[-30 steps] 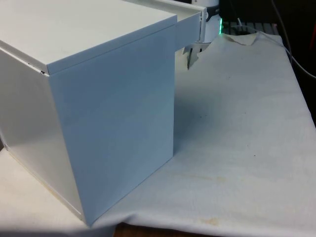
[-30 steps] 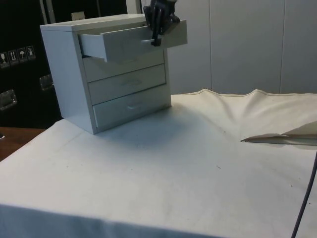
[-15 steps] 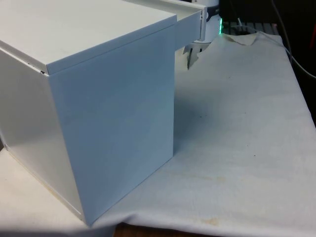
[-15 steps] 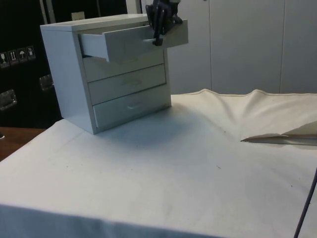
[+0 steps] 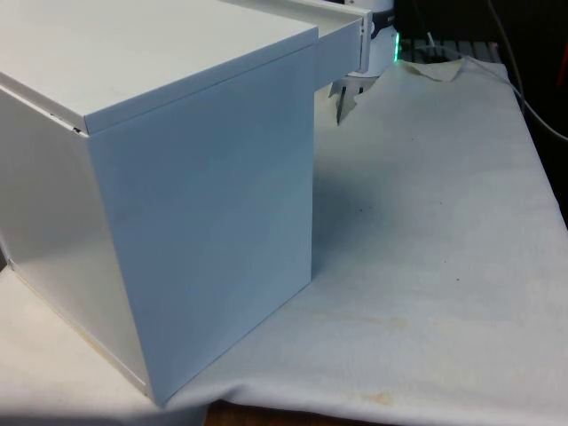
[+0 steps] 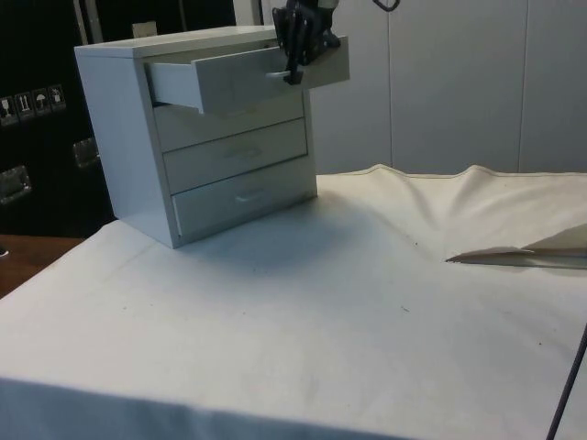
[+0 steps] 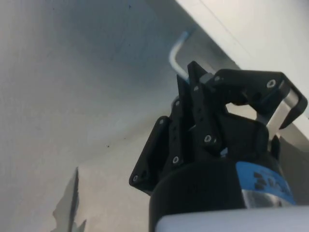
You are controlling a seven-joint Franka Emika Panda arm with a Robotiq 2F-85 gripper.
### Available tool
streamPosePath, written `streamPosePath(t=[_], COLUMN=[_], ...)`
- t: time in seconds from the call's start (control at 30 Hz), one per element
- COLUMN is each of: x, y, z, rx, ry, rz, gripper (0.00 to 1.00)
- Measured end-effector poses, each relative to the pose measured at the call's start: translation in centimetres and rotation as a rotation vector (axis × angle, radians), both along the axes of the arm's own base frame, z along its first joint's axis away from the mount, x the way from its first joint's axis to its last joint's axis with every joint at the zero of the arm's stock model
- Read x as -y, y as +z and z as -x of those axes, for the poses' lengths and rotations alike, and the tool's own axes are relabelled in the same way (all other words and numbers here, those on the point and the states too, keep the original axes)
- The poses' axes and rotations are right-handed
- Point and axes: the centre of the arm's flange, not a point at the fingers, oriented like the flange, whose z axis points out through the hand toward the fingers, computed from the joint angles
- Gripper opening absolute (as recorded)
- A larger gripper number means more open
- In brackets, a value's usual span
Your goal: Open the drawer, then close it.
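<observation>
A white chest of drawers stands on the cloth and turns its plain side to the front view. Its top drawer is pulled partly out, and the drawer's end juts past the chest on the front view's right. My black gripper is at the drawer's front, shut on the metal handle. In the wrist view the fingers close around the bar, with the gripper tight against the drawer face. The middle drawer and bottom drawer are shut.
A raised fold of the cloth lies to the right in the side view. A dark cable hangs at that view's right edge. Open cloth stretches beside the chest.
The top drawer and the gripper on its handle have slid a little further out from the chest.
</observation>
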Motion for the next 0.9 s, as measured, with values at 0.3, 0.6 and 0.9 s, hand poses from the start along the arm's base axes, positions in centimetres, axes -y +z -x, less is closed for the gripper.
streamPosePath(t=[0.3, 0.6, 0.9], x=[-0.4, -1.1, -2.1], y=[-0.1, 0.0, 0.6], z=[0.2, 0.3, 1.9], rx=[0.015, 0.028, 0.035], ry=[-0.003, -0.005, 0.003], rz=[0.021, 0.039, 0.033], gripper=[0.0, 0.0, 0.0])
